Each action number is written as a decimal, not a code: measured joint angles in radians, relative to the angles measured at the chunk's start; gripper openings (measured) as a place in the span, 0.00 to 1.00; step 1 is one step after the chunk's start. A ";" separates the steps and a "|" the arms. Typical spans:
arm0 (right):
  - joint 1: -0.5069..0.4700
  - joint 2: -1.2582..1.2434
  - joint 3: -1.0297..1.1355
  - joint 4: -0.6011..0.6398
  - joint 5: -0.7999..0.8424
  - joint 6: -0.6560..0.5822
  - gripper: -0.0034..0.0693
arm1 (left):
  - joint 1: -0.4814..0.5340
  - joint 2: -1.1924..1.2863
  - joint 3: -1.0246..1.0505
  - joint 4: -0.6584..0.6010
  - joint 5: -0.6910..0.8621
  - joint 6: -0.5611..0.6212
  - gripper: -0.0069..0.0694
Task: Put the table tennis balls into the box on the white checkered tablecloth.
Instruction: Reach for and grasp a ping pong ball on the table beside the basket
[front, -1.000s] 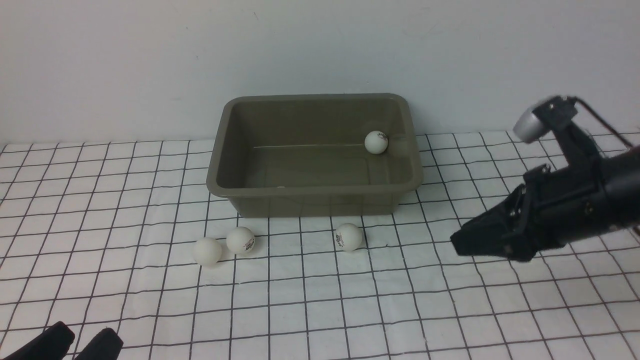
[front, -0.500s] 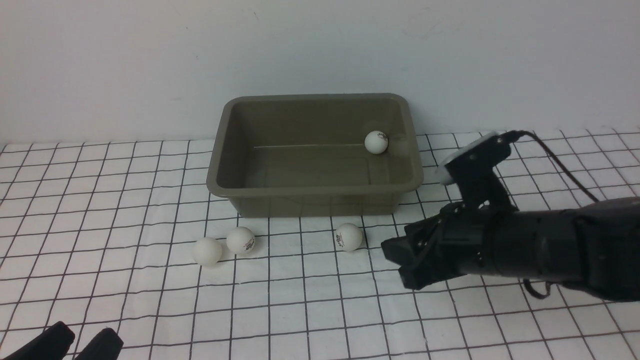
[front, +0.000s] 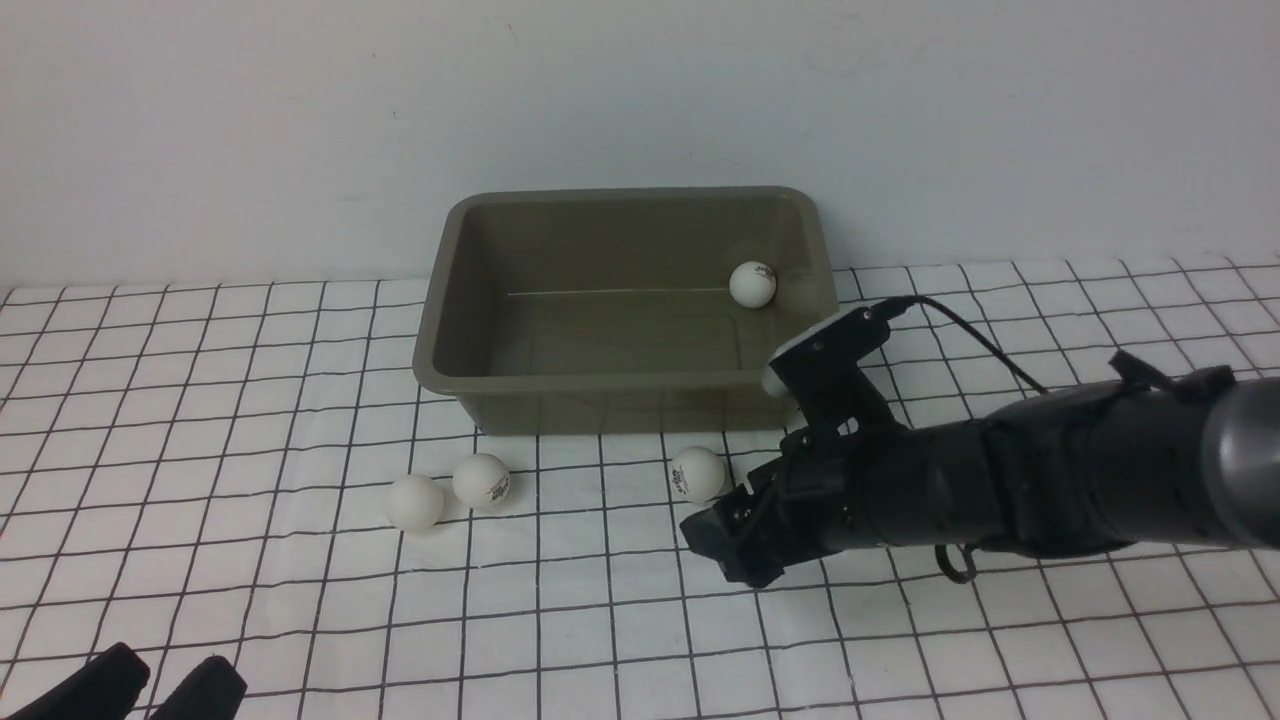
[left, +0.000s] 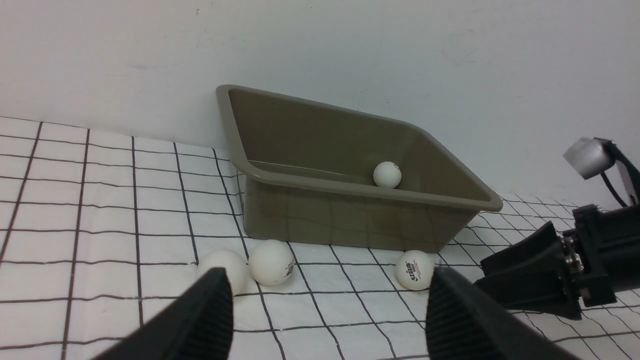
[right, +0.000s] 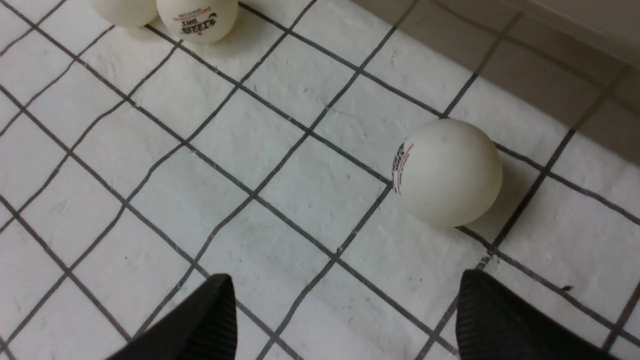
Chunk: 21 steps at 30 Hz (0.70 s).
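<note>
Right jaws spread open near a table tennis ball (front: 697, 473) on the white checkered tablecloth (front: 250, 420).
The ball is seen just ahead of the empty right jaws, untouched; the box (front: 630, 405), holding one ball (front: 752, 284), is set beyond them. Ahead of the open, empty left jaws, two more balls (front: 481, 480) are seen.

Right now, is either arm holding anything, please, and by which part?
Nothing is held: both arms' jaws stand open and empty; a ball lies untouched ahead of the right jaws.
</note>
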 joint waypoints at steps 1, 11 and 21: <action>0.000 0.012 -0.013 0.000 0.002 0.004 0.78 | 0.000 0.000 0.000 0.000 0.000 0.000 0.71; 0.000 0.095 -0.119 0.000 0.004 0.021 0.78 | 0.000 0.000 0.000 0.000 0.000 0.000 0.71; 0.000 0.127 -0.135 0.000 -0.016 0.019 0.78 | 0.000 0.000 0.000 0.000 0.000 0.000 0.71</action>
